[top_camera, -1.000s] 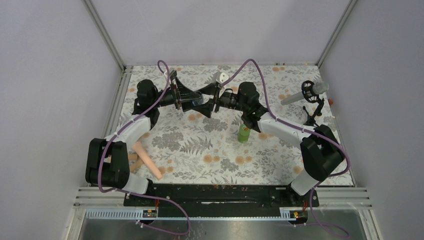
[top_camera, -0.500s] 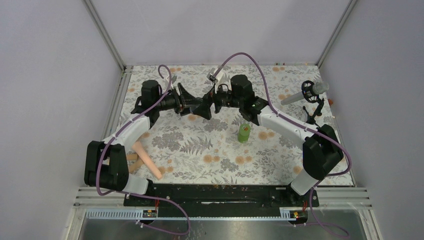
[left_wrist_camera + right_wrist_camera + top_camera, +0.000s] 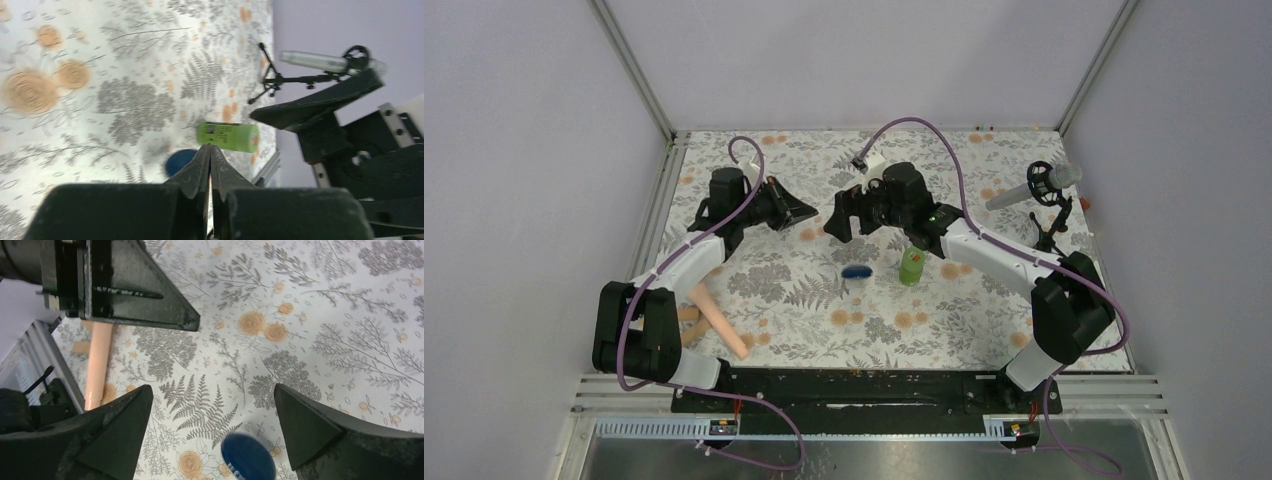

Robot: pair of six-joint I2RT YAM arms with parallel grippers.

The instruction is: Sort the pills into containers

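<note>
The dark-blue jar [image 3: 857, 271] lies on the floral mat between the arms; in the right wrist view the jar [image 3: 247, 457] is blurred, below and apart from my fingers. Just right of it the green bottle [image 3: 911, 265] stands upright. My left gripper [image 3: 810, 212] is shut with nothing between its fingers; in its own view the closed gripper tips [image 3: 210, 148] overlap the bottle [image 3: 227, 136] and the jar [image 3: 180, 161]. My right gripper [image 3: 837, 222] hangs wide open and empty above the mat [image 3: 212, 390]. No pills show.
Peach-pink rods [image 3: 717, 318] lie at the near left; one rod [image 3: 97, 360] shows in the right wrist view beneath the left gripper [image 3: 135, 295]. A small black stand with a grey tube [image 3: 1036, 190] is at the far right. Metal rails border the mat.
The two grippers, close together a second ago, have drawn apart. The left one has shut, the right one has opened, and the blue jar now lies on the mat.
</note>
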